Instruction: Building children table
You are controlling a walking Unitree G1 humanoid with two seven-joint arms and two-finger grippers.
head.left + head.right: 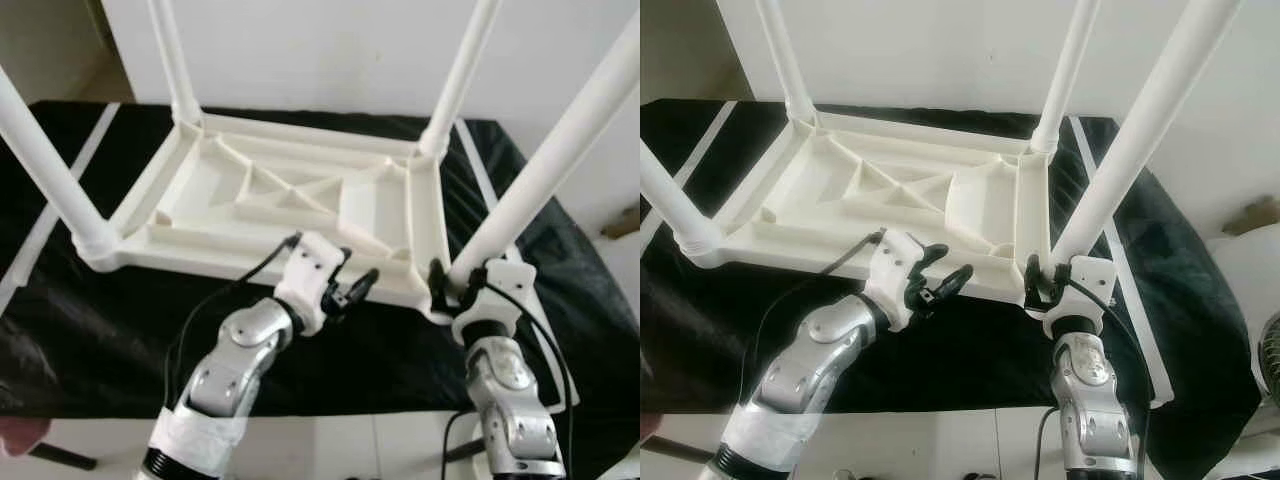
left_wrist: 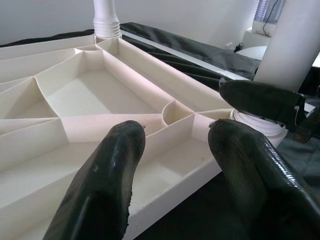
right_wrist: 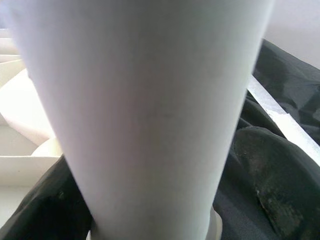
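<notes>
A white plastic children's table top [image 1: 300,190] lies upside down on a black cloth, its ribbed underside facing up. A white leg stands in each of its corners. My right gripper [image 1: 455,285] is shut on the base of the near right leg [image 1: 545,170], one black finger on each side; the right wrist view shows this leg [image 3: 145,110] close up between the fingers [image 3: 270,185]. My left gripper [image 1: 352,280] hovers open over the near rim of the top, just left of that leg. In the left wrist view its fingers [image 2: 105,185] frame the rim corner and hold nothing.
The black cloth [image 1: 90,330] covers a work surface with white tape strips [image 1: 60,200] along both sides. Its front edge [image 1: 330,415] is close to my body. Black cables [image 1: 235,285] trail from both wrists. A white wall [image 1: 320,50] stands behind.
</notes>
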